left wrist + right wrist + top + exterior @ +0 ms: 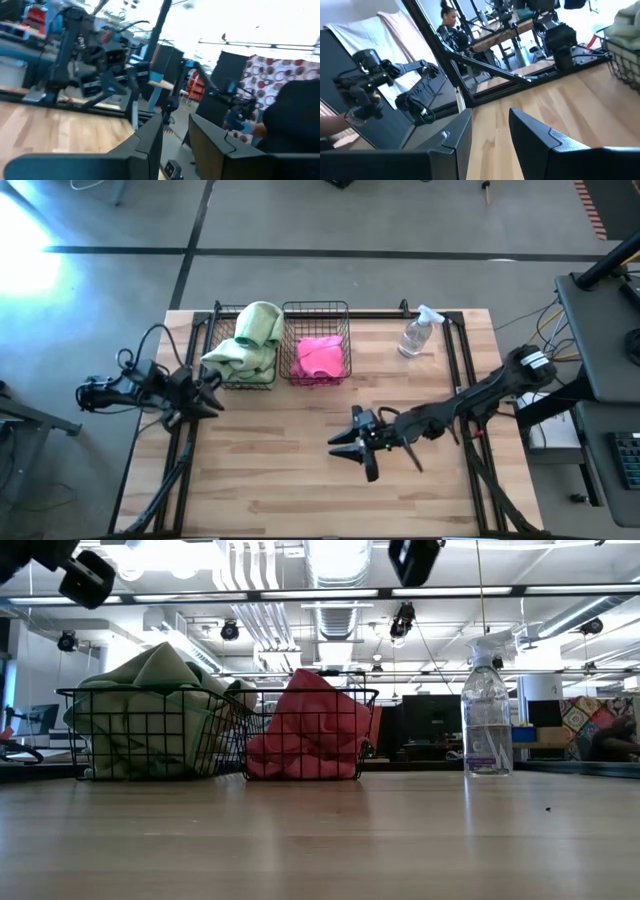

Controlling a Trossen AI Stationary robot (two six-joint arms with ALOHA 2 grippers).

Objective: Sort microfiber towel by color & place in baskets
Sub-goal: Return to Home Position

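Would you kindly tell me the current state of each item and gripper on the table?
Green towels: heaped in left basket, rising above its rim.
Pink towels: piled in right basket.
Spray bottle: upright, right of the baskets.
Left gripper: open, empty, at left edge of table.
Right gripper: open, empty, above table's middle.

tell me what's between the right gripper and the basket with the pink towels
Only bare wooden table lies between the right gripper and the basket holding the pink towels; the high view shows it.
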